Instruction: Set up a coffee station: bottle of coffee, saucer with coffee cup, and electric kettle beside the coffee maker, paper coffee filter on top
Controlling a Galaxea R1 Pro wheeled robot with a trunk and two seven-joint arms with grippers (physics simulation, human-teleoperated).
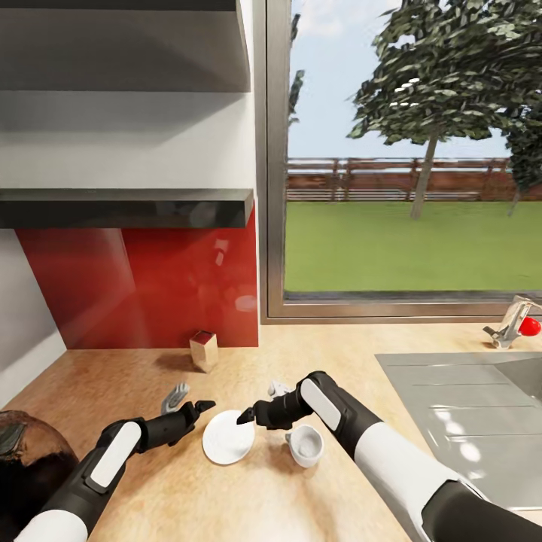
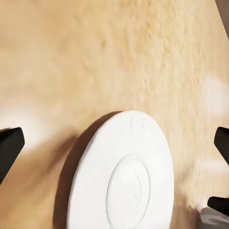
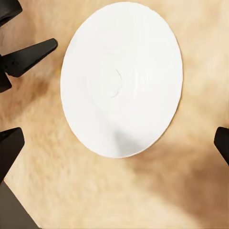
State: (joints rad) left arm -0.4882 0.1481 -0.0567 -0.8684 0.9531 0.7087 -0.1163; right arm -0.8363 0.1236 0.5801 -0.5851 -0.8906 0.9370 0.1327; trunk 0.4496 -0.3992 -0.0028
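A white saucer (image 1: 227, 436) lies flat on the wooden countertop (image 1: 324, 354), and a white coffee cup (image 1: 306, 445) stands upright just to its right, off the saucer. My left gripper (image 1: 192, 403) hovers open at the saucer's left rim. My right gripper (image 1: 260, 404) hangs open over its right rim, close to the cup. In the left wrist view the saucer (image 2: 121, 176) lies between and beyond the spread fingertips (image 2: 9, 148). The right wrist view looks straight down on the saucer (image 3: 121, 78), with its own fingertips (image 3: 9, 150) wide apart. Nothing is held.
A small tan box with a dark red top (image 1: 203, 350) stands near the red backsplash. A dark glossy rounded object (image 1: 26, 459) sits at the near left. A steel sink (image 1: 467, 421) and a faucet (image 1: 512, 322) lie to the right. Shelves (image 1: 124, 207) hang above left.
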